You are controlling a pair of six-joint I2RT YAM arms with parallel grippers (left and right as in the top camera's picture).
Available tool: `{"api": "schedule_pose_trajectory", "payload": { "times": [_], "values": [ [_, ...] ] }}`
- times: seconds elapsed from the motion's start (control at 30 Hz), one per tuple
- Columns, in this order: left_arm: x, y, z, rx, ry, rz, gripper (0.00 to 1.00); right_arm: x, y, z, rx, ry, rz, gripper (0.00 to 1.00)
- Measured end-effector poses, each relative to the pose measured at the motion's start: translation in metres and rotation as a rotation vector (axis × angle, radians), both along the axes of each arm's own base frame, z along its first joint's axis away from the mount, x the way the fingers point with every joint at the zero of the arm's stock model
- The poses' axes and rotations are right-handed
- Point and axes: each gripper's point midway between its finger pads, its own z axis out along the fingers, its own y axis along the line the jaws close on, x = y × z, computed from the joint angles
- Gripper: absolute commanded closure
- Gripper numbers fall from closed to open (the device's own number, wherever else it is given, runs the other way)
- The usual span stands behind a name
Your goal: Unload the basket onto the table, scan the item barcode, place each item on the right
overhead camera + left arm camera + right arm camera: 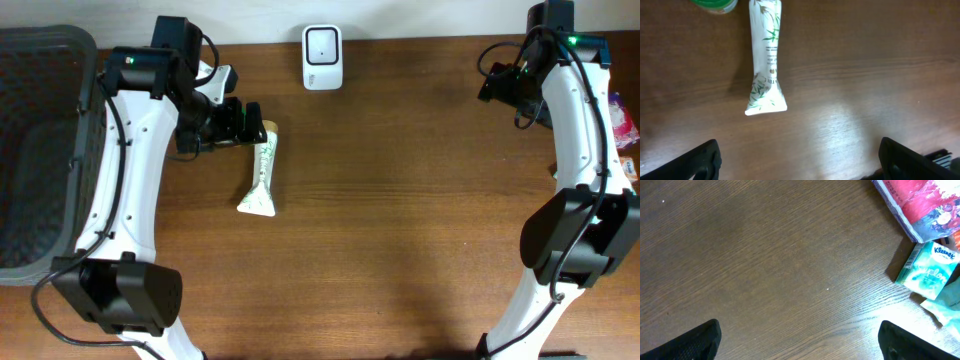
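White tube and Kleenex-labelled tissue pack

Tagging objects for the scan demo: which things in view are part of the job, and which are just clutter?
Job:
- tube
- white scanner
- left tool, open, near the tube's cap end

Lying about:
- basket
- Kleenex pack
- red packet

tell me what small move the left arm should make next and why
Probably centre the left gripper over the tube and lower it to grasp. Its jaws stand open and empty. The tube lies flat on the table, off-centre in the wrist view and well apart from the white scanner.
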Motion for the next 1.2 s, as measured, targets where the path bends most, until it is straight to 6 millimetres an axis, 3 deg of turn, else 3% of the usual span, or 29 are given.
{"api": "schedule_pose_trajectory", "payload": {
  "times": [0.13,0.27,0.33,0.37,0.5,0.57,0.7,0.83,1.0,1.1,1.2],
  "values": [
    [0.023,-0.011,0.009,-0.059,-0.102,-0.008,0.01,0.0,0.0,0.0,0.0,0.001,0.001,0.01],
    [0.023,-0.03,0.007,-0.07,-0.114,-0.051,0.01,0.0,0.0,0.0,0.0,0.001,0.001,0.01],
    [0.02,-0.037,-0.012,0.006,-0.103,-0.072,0.3,0.0,0.0,0.0,0.0,0.001,0.0,0.01],
    [0.019,-0.04,-0.022,0.037,-0.097,-0.073,0.4,0.0,0.0,0.0,0.0,0.001,0.001,0.01],
    [0.004,-0.052,-0.08,0.141,-0.03,-0.08,0.34,0.0,0.0,0.0,0.0,0.0,0.0,0.01],
    [-0.001,-0.045,-0.105,0.224,-0.014,-0.03,0.32,-0.001,0.0,0.0,0.0,0.002,0.0,0.01],
    [0.013,-0.021,-0.136,0.347,-0.082,0.072,0.3,0.0,0.0,0.0,0.0,0.002,0.0,0.01],
    [0.026,-0.016,-0.156,0.363,-0.16,0.119,0.4,-0.001,0.0,0.0,0.0,0.002,0.0,0.01],
    [0.035,-0.019,-0.171,0.346,-0.201,0.144,0.73,-0.001,0.0,0.0,0.0,0.002,0.0,0.01],
    [0.036,-0.027,-0.192,0.321,-0.171,0.103,0.96,-0.001,0.0,0.0,0.0,0.003,0.001,0.02],
    [0.036,-0.036,-0.193,0.287,-0.171,0.063,1.0,-0.001,0.0,0.0,0.0,0.003,0.0,0.01]
  ]
}}
